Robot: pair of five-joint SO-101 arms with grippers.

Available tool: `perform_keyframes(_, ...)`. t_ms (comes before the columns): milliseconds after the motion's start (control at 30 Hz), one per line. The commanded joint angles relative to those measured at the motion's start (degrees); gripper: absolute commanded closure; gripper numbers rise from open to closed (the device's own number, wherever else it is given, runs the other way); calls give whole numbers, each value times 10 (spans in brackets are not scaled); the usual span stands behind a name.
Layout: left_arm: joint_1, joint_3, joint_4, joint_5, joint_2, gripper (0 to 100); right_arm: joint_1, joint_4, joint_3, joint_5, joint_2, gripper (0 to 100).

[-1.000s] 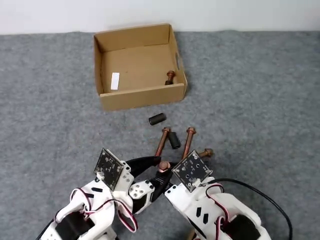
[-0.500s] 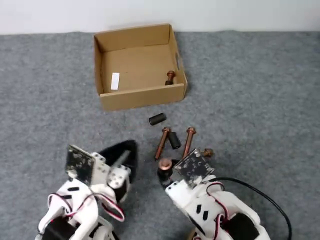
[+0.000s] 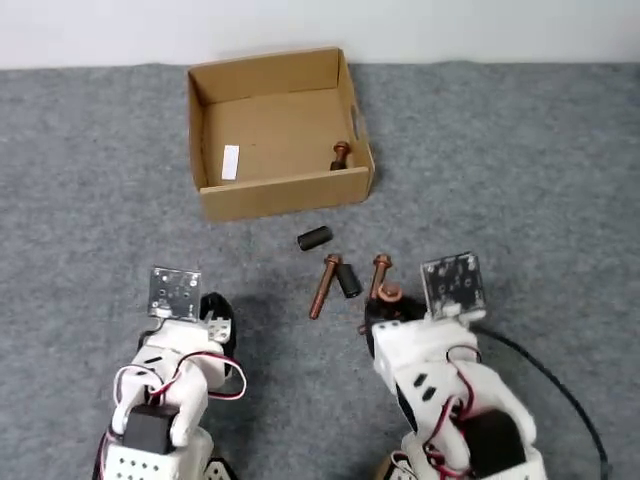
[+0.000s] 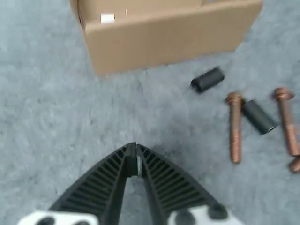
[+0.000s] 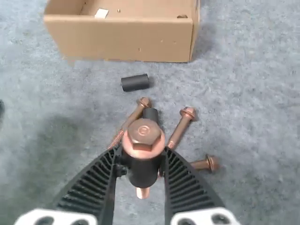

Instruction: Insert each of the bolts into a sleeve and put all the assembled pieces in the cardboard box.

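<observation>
The right pincer is closed on the held piece, a copper-coloured bolt pushed through a black sleeve. The sleeve is clamped between the two ribbed jaws. The hexagonal head is turned towards the wrist camera, and the tip of the shank shows out of the sleeve's other end. The piece is held over the grey-carpeted counter, close above the loose parts.

The left pincer is fully closed with nothing in it, its jaws meeting at the tips. It is seen above bare carpet, in front of the cardboard box and off to one side of the loose parts.

A lone sleeve lies on its side between the box and the bolts. A second sleeve lies between the first long bolt and the second long bolt, just beside the first. A third long bolt lies near the second long bolt.

The box stands open-topped towards the far edge of the counter. One boxed piece, a bolt already in its sleeve, is seen in the corner beside the wall with the hand cut-out. A white label is stuck on the box floor, and no writing can be made out on it
</observation>
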Motion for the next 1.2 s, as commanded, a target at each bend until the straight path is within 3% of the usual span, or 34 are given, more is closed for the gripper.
perform_keyframes(0, -4, 0, -25, -4, -4, 995, 7, -50, -135, -37, 153, 991)
perform_keyframes(533, -31, 0, -12, -5, -2, 995, 7, -327, -527, -37, 753, 991)
perform_keyframes(800, -32, 0, -15, -5, -2, 995, 9, -342, -737, -33, 975, 991)
perform_keyframes(933, -32, 0, -15, -5, -2, 995, 7, -340, -834, 6, 1076, 991)
perform_keyframes(1167, -32, 0, -16, -5, -2, 995, 7, -336, -900, 55, 1202, 991)
